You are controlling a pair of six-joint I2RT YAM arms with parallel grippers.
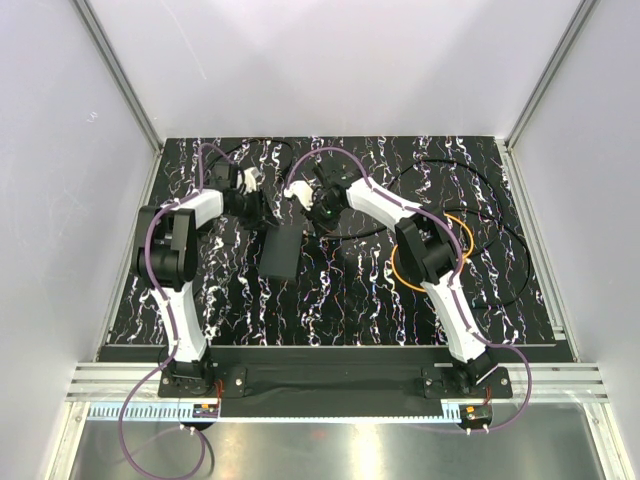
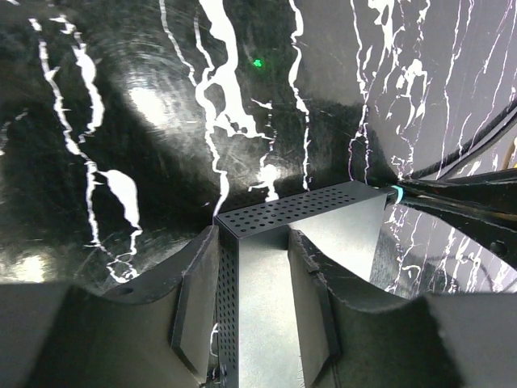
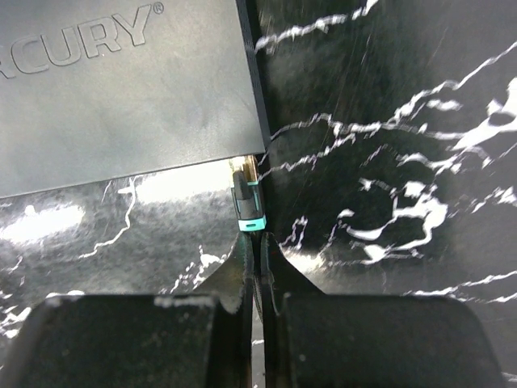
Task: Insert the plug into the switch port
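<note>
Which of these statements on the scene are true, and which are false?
1. The left hand has its fingers on both sides of the black box. True.
2. The right hand is wide open. False: its fingers are closed.
3. The plug sits at an edge of the box, right in front of the right hand. True.
4. The orange cable lies beside the left arm. False: it coils by the right arm.
</note>
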